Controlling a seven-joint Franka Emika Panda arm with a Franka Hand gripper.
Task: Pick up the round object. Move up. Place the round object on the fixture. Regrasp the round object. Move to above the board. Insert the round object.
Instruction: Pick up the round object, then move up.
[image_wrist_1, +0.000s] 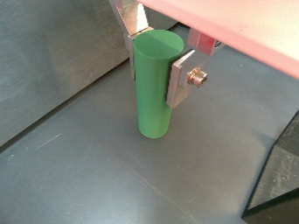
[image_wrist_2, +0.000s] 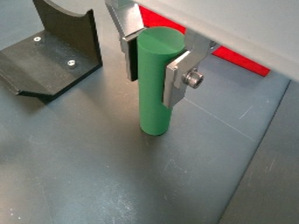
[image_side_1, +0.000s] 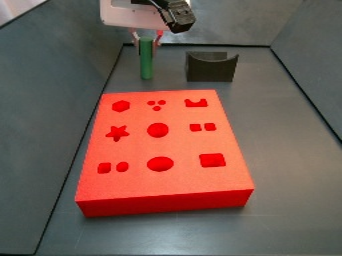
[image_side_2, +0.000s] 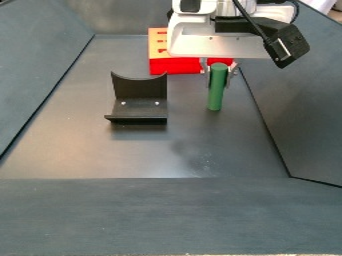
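- The gripper (image_wrist_2: 155, 63) sits low over the worktop (image_side_2: 160, 200), its silver fingers (image_wrist_2: 179, 77) set on either side of the upper part of the round object (image_wrist_2: 159, 83), a plain green peg standing upright.
- In both wrist views the plates lie flat against the peg's sides with no gap showing, so the gripper looks narrowed onto it and holding it (how firm the squeeze is cannot be told).
- The peg's foot seems to touch the dark floor in a side view (image_side_2: 214, 88); whether it has just left the surface is too fine to tell.
- It stands just beyond the far edge of the red board (image_side_1: 163, 150), toward that edge's left end, with the fixture (image_side_1: 209, 66) near on its right and apart from it.
- Judged from this, the first step is in hand: the pick-up, with the grasp made and the lift not yet plain.
- The next move calls for a straight rise, keeping the peg vertical so it clears the floor, then a short carry right to the notch of the fixture (image_side_2: 135, 98).
- That transfer needs enough height to pass over the fixture's raised wall (it stands close by).
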